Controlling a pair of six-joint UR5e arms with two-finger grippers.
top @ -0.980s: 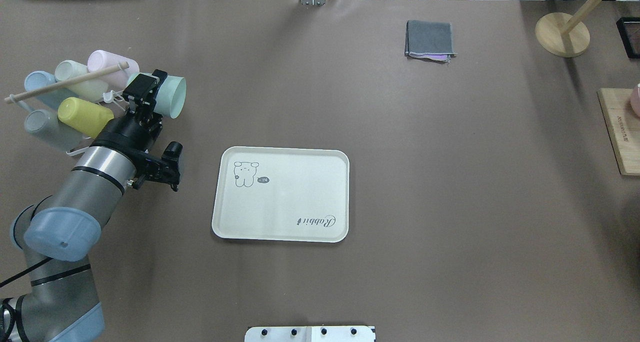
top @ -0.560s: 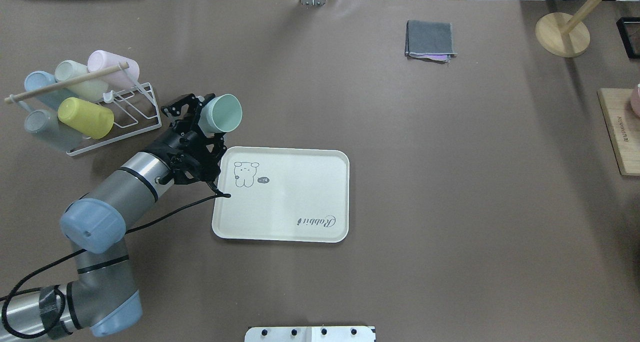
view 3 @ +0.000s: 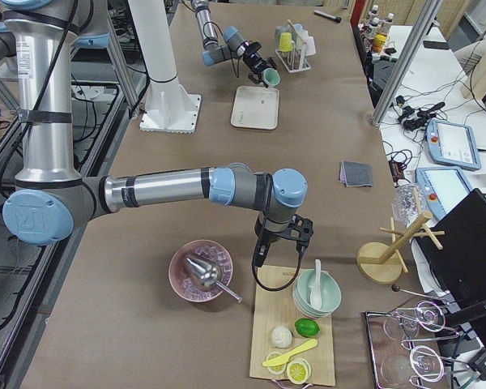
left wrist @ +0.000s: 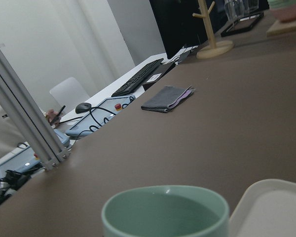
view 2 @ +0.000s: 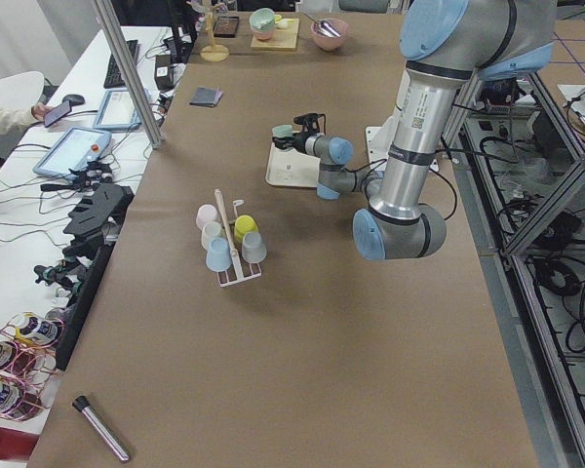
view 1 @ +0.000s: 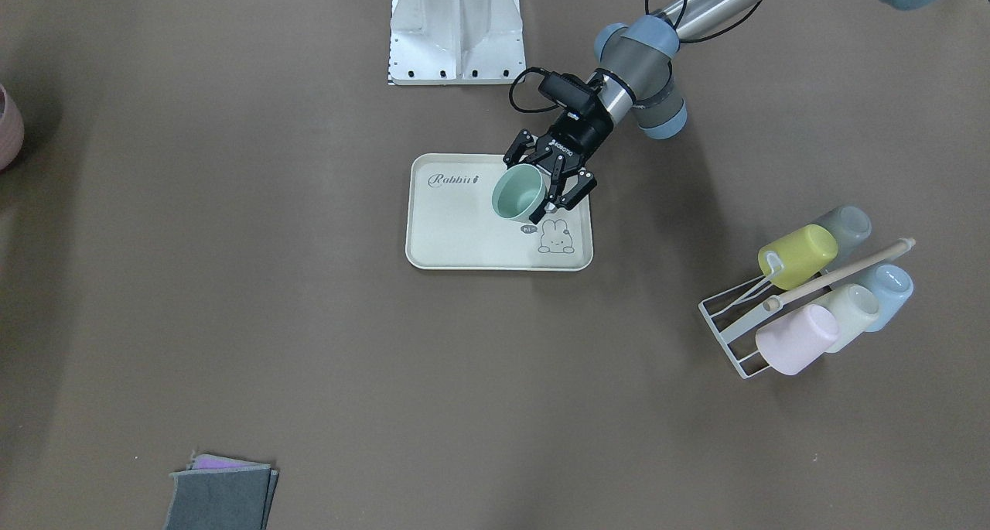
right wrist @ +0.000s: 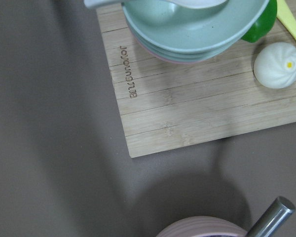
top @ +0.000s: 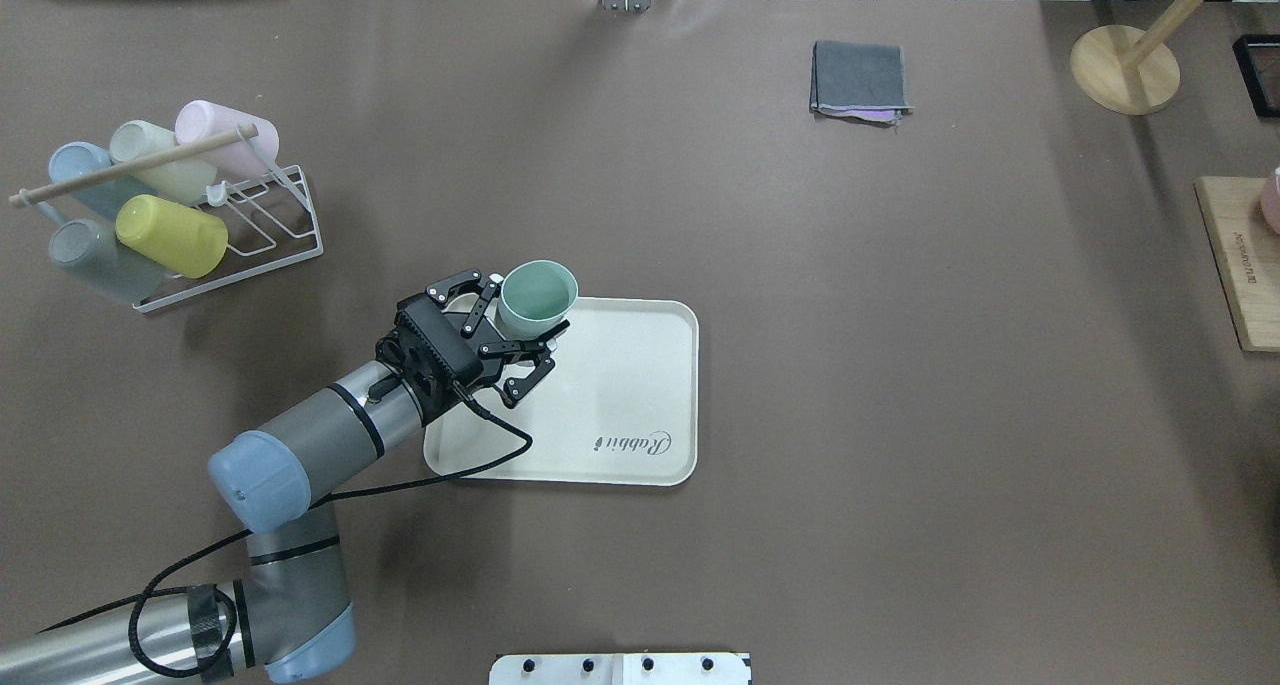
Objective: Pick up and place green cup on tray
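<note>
My left gripper is shut on the base of the mint-green cup and holds it, mouth up and slightly tilted, over the far left corner of the cream "Rabbit" tray. The front-facing view shows the cup between the fingers above the tray, next to the bunny drawing. I cannot tell whether it touches the tray. Its rim fills the bottom of the left wrist view. My right gripper hangs over the edge of a wooden board; it is open.
A white wire rack with several pastel cups stands at the far left. A folded grey cloth and a wooden stand lie at the back right. A wooden board holds stacked bowls; a pink bowl is beside it.
My left arm has carried the green cup away from the wire rack, to the right and nearer the robot, until it is over the tray's corner. The cup turned from sideways to nearly upright.
</note>
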